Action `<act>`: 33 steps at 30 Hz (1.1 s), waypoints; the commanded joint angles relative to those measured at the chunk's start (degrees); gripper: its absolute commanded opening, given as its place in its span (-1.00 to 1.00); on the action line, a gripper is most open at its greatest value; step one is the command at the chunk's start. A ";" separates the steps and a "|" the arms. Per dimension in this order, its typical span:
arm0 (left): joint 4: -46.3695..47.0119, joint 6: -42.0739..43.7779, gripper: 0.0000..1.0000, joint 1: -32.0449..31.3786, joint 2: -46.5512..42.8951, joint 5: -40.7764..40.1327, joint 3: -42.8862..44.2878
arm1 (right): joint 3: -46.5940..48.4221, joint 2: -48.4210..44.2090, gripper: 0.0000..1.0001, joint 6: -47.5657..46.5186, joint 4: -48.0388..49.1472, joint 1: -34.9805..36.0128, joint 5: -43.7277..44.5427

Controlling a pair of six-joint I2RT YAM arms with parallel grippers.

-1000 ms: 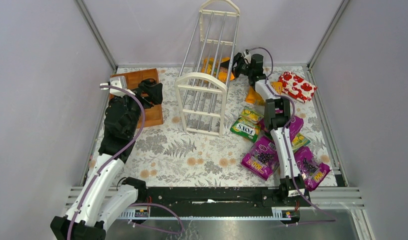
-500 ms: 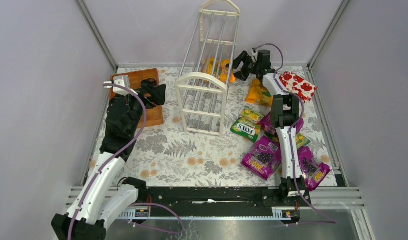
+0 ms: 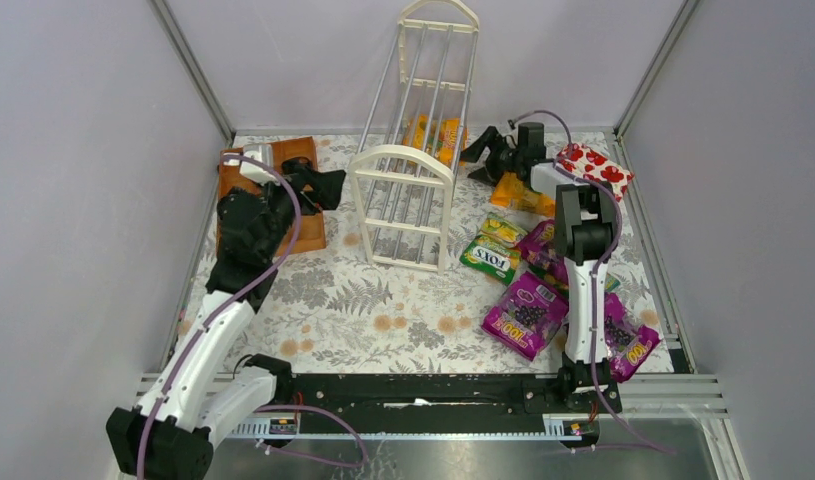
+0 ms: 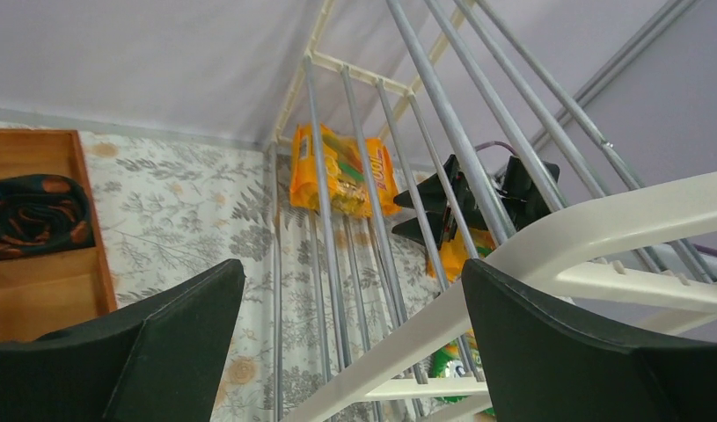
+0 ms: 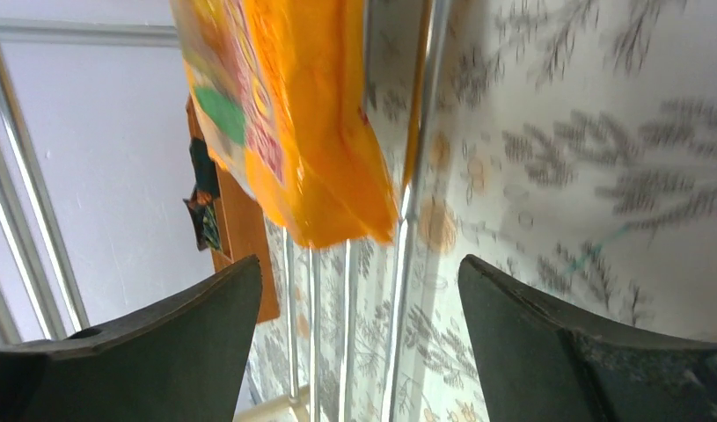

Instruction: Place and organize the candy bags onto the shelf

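Withdrawing right pincer point(image 3: 486, 158), spread and empty, from orange-yellow candy bag point(image 3: 430, 133) now left on shelf point(image 3: 403, 165) just ahead. Marks one placement done; leaves other candy bags point(image 3: 523, 315) on table point(image 3: 363, 300) behind.

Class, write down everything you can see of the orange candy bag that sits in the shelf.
The orange bag is a glossy plastic packet, orange-yellow with green and reddish print. It sits tilted at the far end of the white shelf, resting against the thin silver rods. The right gripper is open just beside it and does not touch it.
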 commanded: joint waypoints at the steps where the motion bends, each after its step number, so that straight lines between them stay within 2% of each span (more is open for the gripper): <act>1: 1.49 -1.31 0.97 0.32 3.50 6.61 3.76 | -10.63 -7.66 0.75 2.42 12.76 1.46 -0.39; 7: 1.40 -2.01 0.97 0.33 2.70 6.57 3.71 | -17.38 -8.22 0.43 3.20 15.34 2.95 -1.47; 10: 0.26 -1.68 0.97 0.28 1.81 4.75 3.94 | -22.65 -10.40 0.36 3.23 17.66 4.22 0.90; 15: -0.45 -1.07 0.98 0.30 0.45 3.22 4.14 | -25.90 -10.56 0.12 2.63 18.31 6.08 1.50; 21: -1.88 0.34 0.97 0.24 -1.25 0.32 4.56 | -30.70 -11.24 -0.29 0.58 21.36 8.18 0.85; 26: -2.13 0.70 0.97 0.26 -2.61 -1.03 4.50 | -33.04 -12.73 -0.78 -2.59 22.27 9.64 -1.30; 30: -2.28 1.08 0.98 0.28 -3.17 -2.12 4.45 | -36.27 -14.08 -0.89 -3.78 23.10 10.05 -2.29; 33: -2.39 1.19 0.97 0.29 -3.42 -2.54 4.41 | -40.40 -15.27 -0.97 -0.80 28.76 10.07 -5.71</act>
